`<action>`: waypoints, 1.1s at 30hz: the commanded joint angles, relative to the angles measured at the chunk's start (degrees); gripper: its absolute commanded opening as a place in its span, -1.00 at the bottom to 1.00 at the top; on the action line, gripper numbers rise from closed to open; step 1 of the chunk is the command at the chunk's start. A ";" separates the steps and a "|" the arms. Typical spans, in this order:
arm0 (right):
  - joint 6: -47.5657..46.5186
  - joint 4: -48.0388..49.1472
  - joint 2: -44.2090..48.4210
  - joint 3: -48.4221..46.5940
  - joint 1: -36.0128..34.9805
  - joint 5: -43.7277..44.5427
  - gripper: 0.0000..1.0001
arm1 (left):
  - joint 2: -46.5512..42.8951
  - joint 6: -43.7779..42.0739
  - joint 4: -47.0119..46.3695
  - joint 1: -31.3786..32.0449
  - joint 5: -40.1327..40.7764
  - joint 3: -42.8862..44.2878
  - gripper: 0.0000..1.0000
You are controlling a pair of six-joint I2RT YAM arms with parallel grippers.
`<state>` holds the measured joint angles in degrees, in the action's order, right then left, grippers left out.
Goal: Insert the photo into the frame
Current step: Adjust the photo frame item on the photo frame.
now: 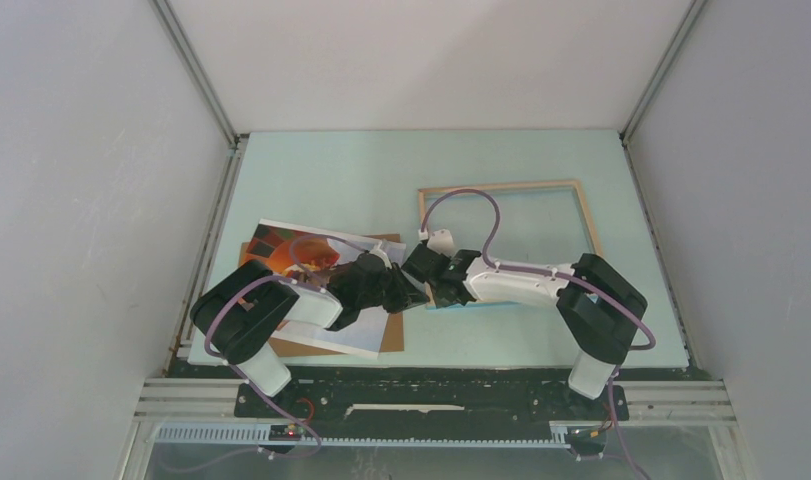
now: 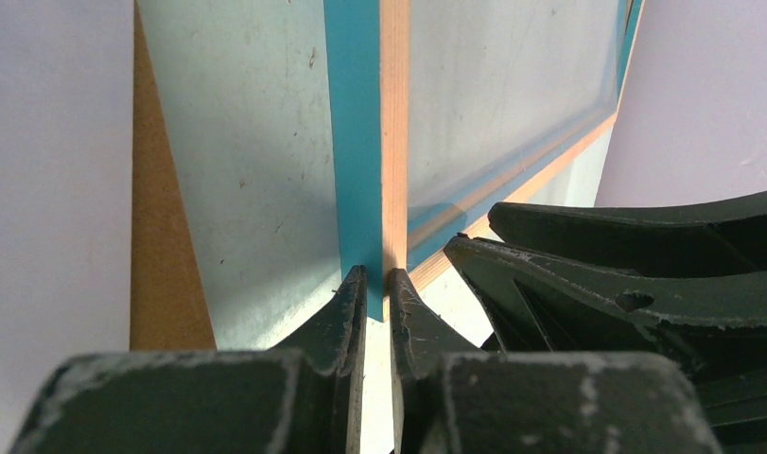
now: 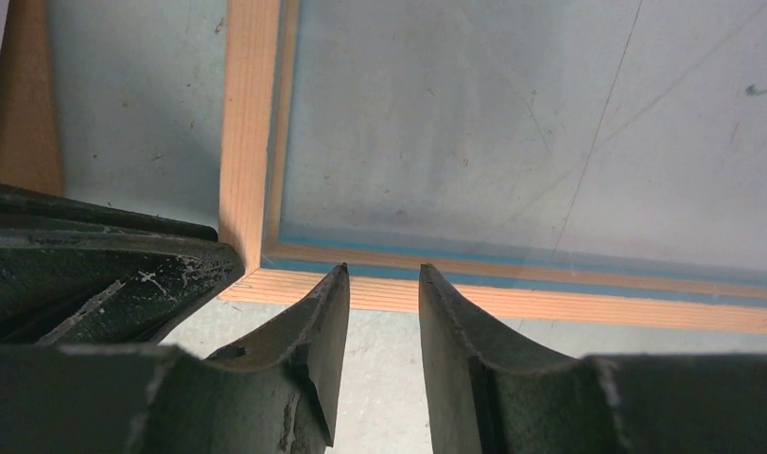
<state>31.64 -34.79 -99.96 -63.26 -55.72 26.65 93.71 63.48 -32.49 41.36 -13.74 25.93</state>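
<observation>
The frame (image 1: 501, 185) lies wood side up at the back right of the table. My left gripper (image 1: 413, 292) is shut on the frame's left rail near its near-left corner; the left wrist view shows the blue and wood rail (image 2: 379, 142) pinched between the fingertips (image 2: 377, 284). My right gripper (image 1: 426, 265) is open and empty, its tips (image 3: 384, 274) at the near rail (image 3: 549, 303) beside that corner. The photo (image 1: 291, 245), with orange-red pattern and white border, lies at the left on the brown backing board (image 1: 391, 335), partly hidden by my left arm.
The backing board also shows in the left wrist view (image 2: 157, 265) and the right wrist view (image 3: 25, 113), just left of the frame. The two grippers are close together: the right one's fingers (image 2: 625, 274) and the left one's fingers (image 3: 95, 274) crowd the corner. Walls enclose the table.
</observation>
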 commanded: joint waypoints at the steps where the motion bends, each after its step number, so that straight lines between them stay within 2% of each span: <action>1: 7.94 4.50 -3.32 0.39 3.85 2.39 -0.16 | 3.47 -3.74 14.31 0.24 3.36 -3.69 -0.77; 9: 13.23 6.70 -1.84 0.34 5.54 0.66 -0.16 | 3.32 -4.00 14.36 0.23 3.17 -3.74 -0.77; 19: 12.85 9.53 1.81 1.30 8.06 1.66 -0.14 | 3.58 -5.36 14.63 0.49 1.30 -2.18 -0.77; 27: 6.95 13.06 6.83 4.79 9.91 -3.31 0.02 | 4.18 -6.03 14.53 1.47 -0.78 -0.44 -0.77; 33: 6.78 9.70 13.23 7.44 12.47 -5.02 0.14 | 3.47 -7.54 15.07 2.66 -2.84 1.22 -0.73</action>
<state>39.31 -25.41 -93.51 -57.91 -44.49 21.30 94.41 61.52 -31.16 41.47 -14.26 27.81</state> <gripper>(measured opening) 0.546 0.124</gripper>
